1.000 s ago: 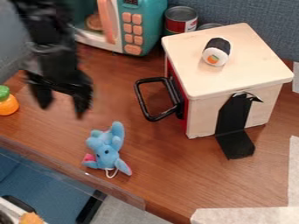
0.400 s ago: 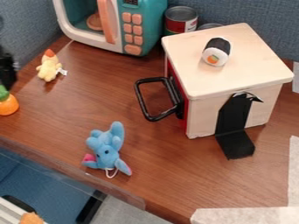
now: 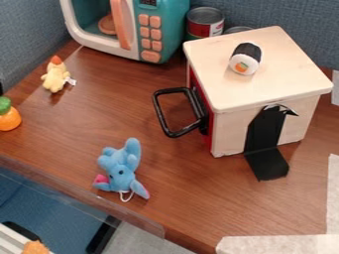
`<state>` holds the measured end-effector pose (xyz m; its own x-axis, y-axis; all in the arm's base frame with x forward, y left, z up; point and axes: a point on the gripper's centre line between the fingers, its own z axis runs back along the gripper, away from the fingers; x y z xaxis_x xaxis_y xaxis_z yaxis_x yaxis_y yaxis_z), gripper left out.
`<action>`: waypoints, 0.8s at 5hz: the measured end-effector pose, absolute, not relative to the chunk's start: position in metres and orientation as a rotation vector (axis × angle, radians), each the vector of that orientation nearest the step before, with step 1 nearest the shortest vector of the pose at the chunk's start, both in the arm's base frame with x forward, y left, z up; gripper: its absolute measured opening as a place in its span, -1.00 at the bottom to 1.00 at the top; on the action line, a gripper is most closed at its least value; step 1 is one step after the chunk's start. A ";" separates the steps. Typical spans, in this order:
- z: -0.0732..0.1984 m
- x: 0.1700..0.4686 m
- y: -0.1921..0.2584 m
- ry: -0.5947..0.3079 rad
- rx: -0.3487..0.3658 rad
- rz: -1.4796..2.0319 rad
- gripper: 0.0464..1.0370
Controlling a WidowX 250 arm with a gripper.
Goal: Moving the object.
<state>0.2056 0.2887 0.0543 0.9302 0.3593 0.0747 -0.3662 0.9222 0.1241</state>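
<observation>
Blue plush (image 3: 120, 159) lies front-to-back, head toward camera

"What's on the wooden counter (image 3: 99, 124)?"
"A yellow chick (image 3: 55, 77) by the left edge, a blue elephant (image 3: 121, 166) near the front edge, an orange toy (image 3: 8, 118) between those 2 edges."
"Farther back?"
"A toy microwave (image 3: 122, 30) at the back left corner. Right of it, a wooden box (image 3: 232, 131), black handle facing the left edge."
</observation>
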 end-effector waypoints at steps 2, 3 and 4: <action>0.033 0.231 0.282 0.004 0.183 0.344 0.93; 0.030 0.233 0.285 0.005 0.189 0.361 0.86; 0.024 0.234 0.284 0.012 0.174 0.353 0.30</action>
<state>0.2343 0.2844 0.0242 0.9386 0.3446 0.0184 -0.3425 0.9237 0.1714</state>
